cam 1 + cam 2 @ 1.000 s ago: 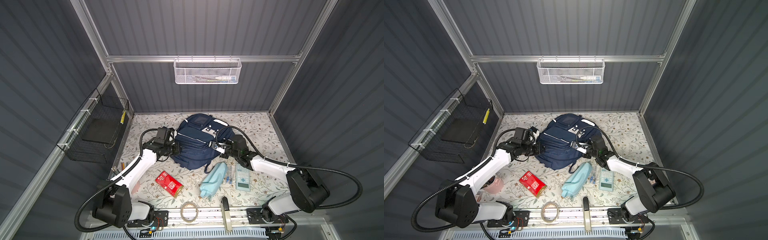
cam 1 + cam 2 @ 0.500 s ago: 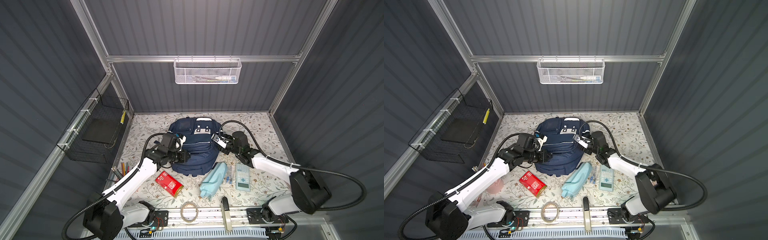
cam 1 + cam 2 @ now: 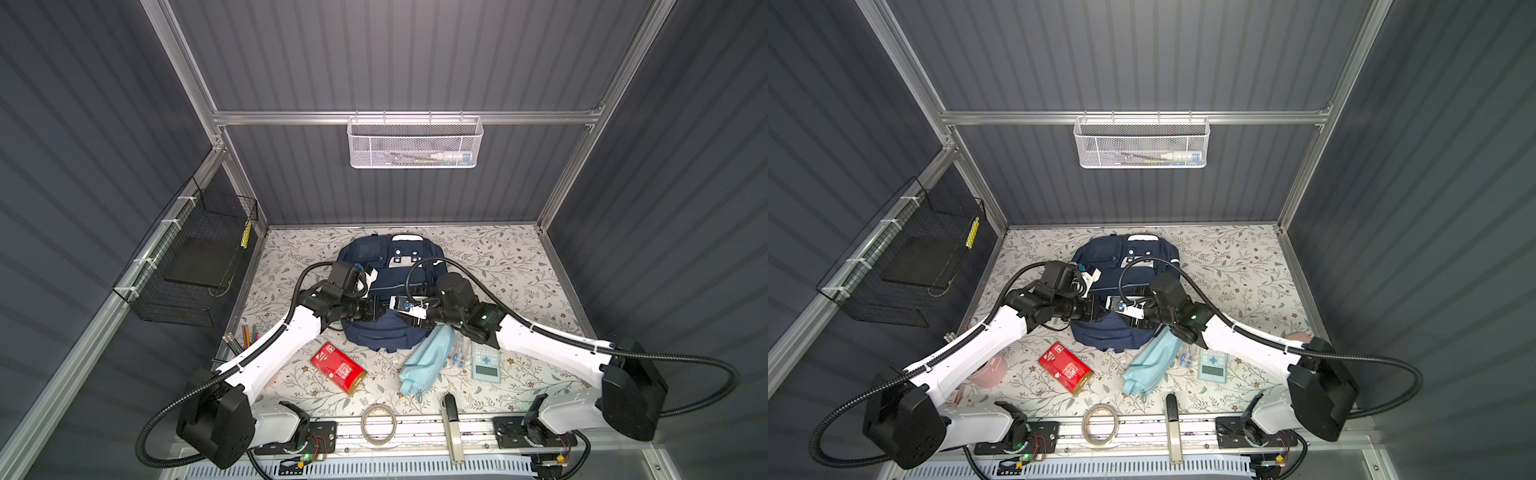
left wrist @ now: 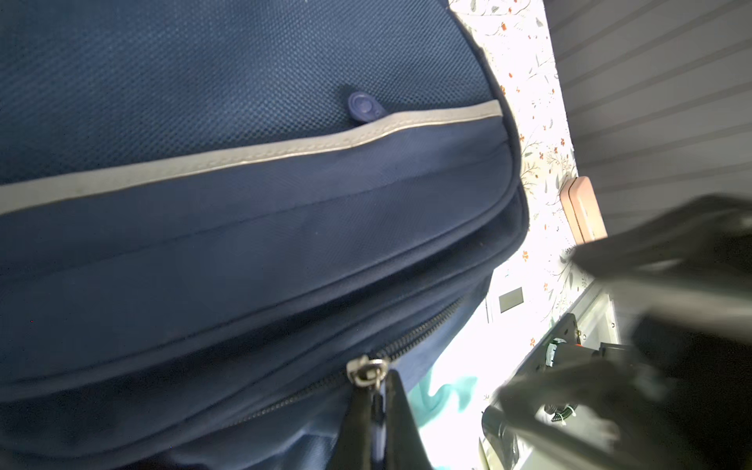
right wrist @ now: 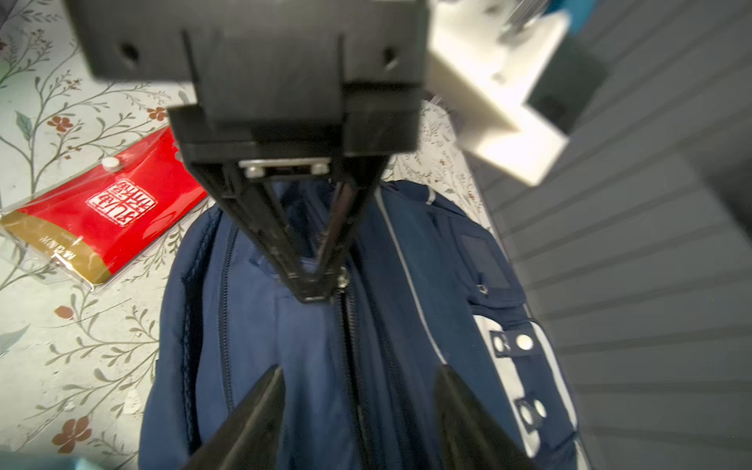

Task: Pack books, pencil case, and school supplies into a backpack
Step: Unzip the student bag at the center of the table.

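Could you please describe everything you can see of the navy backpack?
The backpack is navy woven fabric, with thin pale reflective stripes, several zipped front pockets and a white patch with studs. It lies front up in the middle of the floral table, patch end towards the back wall. The left gripper has its jaws shut on a metal zip pull near the bag's middle; the right gripper hovers open over it.

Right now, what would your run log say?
left gripper: shut on zipper pull | right gripper: open, over backpack | pencil case: unpacked
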You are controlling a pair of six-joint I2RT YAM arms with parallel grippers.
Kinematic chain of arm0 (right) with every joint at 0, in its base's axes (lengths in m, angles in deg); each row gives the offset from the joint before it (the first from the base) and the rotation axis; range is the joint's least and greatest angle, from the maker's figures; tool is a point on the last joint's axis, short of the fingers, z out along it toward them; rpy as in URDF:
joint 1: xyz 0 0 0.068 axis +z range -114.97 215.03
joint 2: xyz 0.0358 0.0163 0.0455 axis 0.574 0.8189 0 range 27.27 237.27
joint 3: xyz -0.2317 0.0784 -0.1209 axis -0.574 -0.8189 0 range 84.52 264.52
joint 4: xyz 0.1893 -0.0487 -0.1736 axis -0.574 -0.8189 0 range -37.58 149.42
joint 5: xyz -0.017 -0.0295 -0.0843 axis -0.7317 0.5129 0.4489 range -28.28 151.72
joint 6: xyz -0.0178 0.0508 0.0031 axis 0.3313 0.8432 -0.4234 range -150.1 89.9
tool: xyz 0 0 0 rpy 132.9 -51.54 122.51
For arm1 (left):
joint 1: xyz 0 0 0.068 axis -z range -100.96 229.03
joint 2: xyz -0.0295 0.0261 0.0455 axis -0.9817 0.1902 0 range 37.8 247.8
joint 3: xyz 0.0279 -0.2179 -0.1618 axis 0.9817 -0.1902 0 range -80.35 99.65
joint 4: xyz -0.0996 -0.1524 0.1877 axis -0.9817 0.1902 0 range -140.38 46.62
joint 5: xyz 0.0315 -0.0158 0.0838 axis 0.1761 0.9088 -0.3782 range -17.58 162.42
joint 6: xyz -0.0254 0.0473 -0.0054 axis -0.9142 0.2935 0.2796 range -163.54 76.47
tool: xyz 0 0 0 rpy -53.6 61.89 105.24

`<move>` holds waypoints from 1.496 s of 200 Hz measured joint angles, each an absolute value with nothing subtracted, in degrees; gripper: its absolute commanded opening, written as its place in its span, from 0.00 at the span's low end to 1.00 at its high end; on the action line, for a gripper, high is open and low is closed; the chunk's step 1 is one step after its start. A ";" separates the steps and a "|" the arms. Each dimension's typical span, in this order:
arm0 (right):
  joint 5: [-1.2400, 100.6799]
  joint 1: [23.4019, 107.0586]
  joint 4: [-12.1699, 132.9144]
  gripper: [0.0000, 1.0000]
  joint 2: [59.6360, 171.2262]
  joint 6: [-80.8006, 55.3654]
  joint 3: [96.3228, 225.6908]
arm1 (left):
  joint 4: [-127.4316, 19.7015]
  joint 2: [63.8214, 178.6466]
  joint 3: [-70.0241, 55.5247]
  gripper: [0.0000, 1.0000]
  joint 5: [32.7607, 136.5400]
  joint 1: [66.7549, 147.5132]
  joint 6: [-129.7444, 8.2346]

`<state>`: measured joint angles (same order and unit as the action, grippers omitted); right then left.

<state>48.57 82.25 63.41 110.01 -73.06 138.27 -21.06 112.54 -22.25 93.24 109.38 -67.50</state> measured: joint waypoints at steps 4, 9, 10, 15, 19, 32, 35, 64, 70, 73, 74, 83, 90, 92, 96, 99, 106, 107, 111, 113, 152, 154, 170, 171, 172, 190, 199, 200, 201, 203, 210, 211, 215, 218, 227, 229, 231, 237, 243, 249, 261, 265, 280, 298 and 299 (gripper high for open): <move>48.59 82.34 63.30 0.54 110.62 -73.26 138.56 | -20.93 112.54 -22.20 0.00 93.26 109.38 -67.46; 48.64 82.38 63.04 0.52 111.43 -73.50 138.91 | -20.80 112.54 -22.20 0.00 93.26 109.38 -67.33; 48.66 82.38 63.02 0.51 111.54 -73.65 138.93 | -20.78 112.54 -22.20 0.00 93.26 109.38 -67.28; 48.88 82.40 62.89 0.48 112.19 -73.78 139.17 | -20.56 112.54 -22.20 0.00 93.26 109.38 -67.17; 49.07 82.40 62.78 0.45 112.74 -74.05 139.34 | -20.38 112.54 -22.20 0.00 93.24 109.38 -67.09; 49.56 82.38 62.80 0.27 113.81 -75.01 139.54 | -19.75 112.54 -22.20 0.00 92.98 109.38 -67.00; 49.71 82.38 62.82 0.20 114.01 -74.96 139.54 | -19.64 112.54 -22.20 0.00 92.91 109.38 -66.98; 51.50 82.32 64.66 0.00 114.29 -77.52 138.84 | -18.83 112.54 -22.20 0.00 91.51 109.38 -66.41; 51.72 82.32 65.49 0.00 114.18 -78.00 138.21 | -18.61 112.54 -22.20 0.00 90.92 109.38 -66.19; 51.72 82.32 65.97 0.00 114.16 -78.18 137.86 | -18.44 112.54 -22.20 0.00 90.46 109.38 -66.10; 51.70 82.32 66.03 0.00 114.16 -78.20 137.77 | -18.40 112.54 -22.20 0.00 90.40 109.38 -66.08; 51.63 82.08 67.06 0.00 113.68 -78.68 136.59 | -17.74 112.54 -22.20 0.00 89.52 109.30 -65.47; 51.41 81.73 67.43 0.00 113.13 -78.83 135.85 | -17.30 112.54 -22.20 0.00 88.96 108.97 -65.03; 51.37 81.55 67.63 0.00 112.93 -78.85 135.59 | -17.15 112.54 -22.20 0.00 88.89 108.84 -64.88; 51.22 81.16 67.74 0.00 112.34 -78.99 135.08 | -16.87 112.54 -22.20 0.00 88.61 108.47 -64.64; 51.13 80.87 67.91 0.00 111.95 -79.01 134.71 | -16.80 112.54 -22.20 0.00 88.56 108.05 -64.46; 50.98 80.04 67.96 0.00 110.86 -79.16 133.88 | -16.38 112.54 -22.20 0.00 88.50 106.63 -63.96; 50.95 79.87 67.96 0.00 110.60 -79.18 133.71 | -16.23 112.54 -22.20 0.00 88.45 106.37 -63.92; 50.93 79.32 67.96 0.00 109.92 -79.23 133.25 | -15.99 112.54 -22.20 0.00 88.52 105.23 -63.57; 50.85 79.04 67.98 0.00 109.55 -79.25 133.01 | -15.93 112.54 -22.20 0.00 88.52 104.82 -63.54; 49.56 75.06 69.05 0.00 105.00 -79.66 129.60 | -14.40 113.44 -20.72 0.00 85.63 99.20 -60.42; 49.51 74.99 69.11 0.00 104.91 -79.66 129.44 | -14.33 113.59 -20.46 0.00 85.48 99.20 -60.35; 48.79 73.49 70.43 0.00 104.28 -79.60 127.98 | -14.57 114.62 -19.60 0.00 85.81 99.18 -59.50; 48.70 73.31 70.51 0.00 104.26 -79.60 127.91 | -14.64 114.66 -19.60 0.00 85.92 99.20 -59.44; 48.64 73.24 70.56 0.00 104.26 -79.60 127.89 | -14.66 114.69 -19.60 0.00 85.96 99.20 -59.39; 47.74 71.37 71.76 0.00 104.61 -79.60 127.56 | -15.51 114.80 -19.67 0.00 87.82 99.24 -59.30; 47.48 70.71 72.35 0.00 105.02 -79.58 127.56 | -16.08 114.51 -19.73 0.00 88.56 99.24 -59.30; 47.46 70.67 72.37 0.00 105.04 -79.58 127.56 | -16.12 114.49 -19.76 0.00 88.56 99.24 -59.30; 47.44 70.60 72.44 0.00 105.07 -79.58 127.56 | -16.17 114.42 -19.78 0.00 88.65 99.22 -59.30; 47.33 70.45 72.68 0.01 105.28 -79.55 127.56 | -16.23 114.25 -19.78 0.00 88.80 99.24 -59.30; 47.15 70.05 73.20 0.02 105.92 -79.40 127.63 | -16.25 113.81 -19.78 0.00 89.13 99.26 -59.26; 47.11 69.97 73.29 0.02 106.07 -79.38 127.65 | -16.25 113.77 -19.78 0.00 89.17 99.29 -59.22; 47.11 69.77 73.55 0.03 106.53 -79.31 127.76 | -16.25 113.48 -19.78 0.00 89.26 99.35 -59.15; 47.09 69.64 73.73 0.03 107.03 -79.14 127.91 | -16.25 113.27 -19.78 0.00 89.35 99.48 -59.09; 47.24 69.31 74.10 0.03 108.61 -78.94 128.66 | -16.08 112.63 -19.78 0.00 89.35 100.01 -58.93; 47.35 69.27 74.25 0.04 109.15 -78.90 128.90 | -16.03 112.50 -19.78 0.00 89.35 100.18 -58.91; 47.41 69.22 74.32 0.04 109.61 -78.70 129.16 | -15.97 112.35 -19.78 0.00 89.35 100.42 -58.91; 48.05 69.14 74.47 0.08 110.92 -78.44 129.95 | -15.90 112.04 -19.78 0.00 89.13 101.12 -58.89; 48.88 69.03 74.51 0.12 112.19 -77.98 130.80 | -15.84 111.89 -19.76 0.00 89.15 102.17 -58.71; 50.10 68.98 74.64 0.16 113.50 -77.54 131.76 | -15.66 111.89 -19.69 0.00 89.17 102.96 -58.63; 53.21 68.83 74.93 0.28 115.80 -76.52 133.57 | -15.29 112.15 -19.56 0.00 89.11 105.10 -58.45; 54.32 68.65 75.08 0.32 116.43 -75.86 134.08 | -15.25 112.30 -19.49 0.00 89.22 105.93 -58.36; 56.62 68.04 76.17 0.46 117.48 -74.83 134.75 | -15.44 112.50 -19.43 0.00 90.25 108.07 -58.30; 56.94 67.54 77.42 0.59 115.93 -72.95 133.57 | -15.51 112.48 -19.43 0.00 91.86 109.08 -58.45; 56.77 67.56 77.64 0.59 115.69 -73.28 133.36 | -15.51 112.48 -19.43 0.00 91.93 109.08 -58.45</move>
